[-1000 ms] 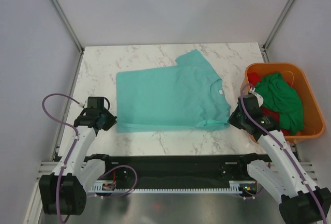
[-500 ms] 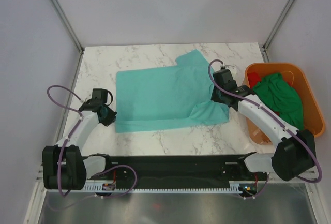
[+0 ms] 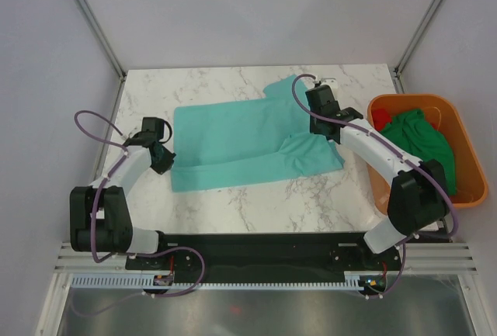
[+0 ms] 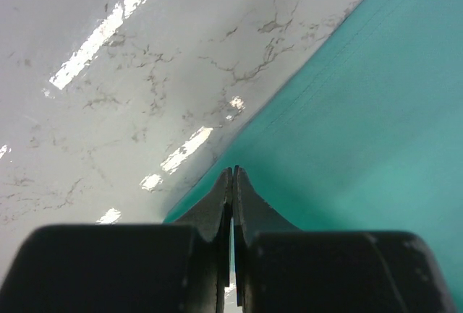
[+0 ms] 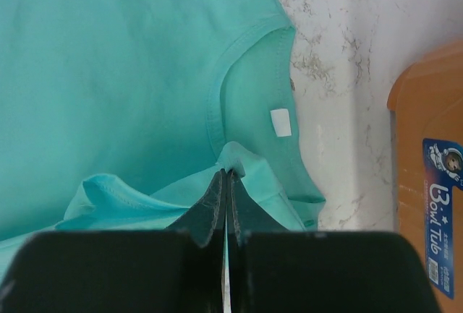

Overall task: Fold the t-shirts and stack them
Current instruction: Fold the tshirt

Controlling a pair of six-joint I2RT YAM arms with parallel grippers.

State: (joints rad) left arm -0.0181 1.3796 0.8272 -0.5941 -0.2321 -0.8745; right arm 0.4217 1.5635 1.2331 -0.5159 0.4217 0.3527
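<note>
**Left hand** [image 3: 165,164]: the fingers are together at the side edge of the teal t-shirt [image 3: 233,130]. In the left wrist view the left hand [image 4: 233,173] pinches that edge, with teal cloth showing in the slit between the fingers. The shirt spreads ahead of and to the right of the hand. Bare marble worktop [image 4: 108,74] lies to its left.

**Right hand** [image 3: 314,126]: the fingers are clamped on a raised pinch of the same shirt. In the right wrist view the right hand [image 5: 228,174] grips a small peak of cloth just below the collar. The white neck label [image 5: 281,122] sits just ahead of the fingertips and slightly to their right. A doubled layer of teal cloth bunches under and to the left of the hand.

**Teal t-shirt:** it lies on the worktop [image 3: 233,212] between the two hands. Its near strip is turned over onto the body of the shirt.

**Orange tub** [image 3: 458,130]: it stands to the right of the right hand, apart from it. It holds a crumpled green t-shirt [image 3: 415,138]. Its labelled wall [image 5: 427,183] shows at the right edge of the right wrist view.
</note>
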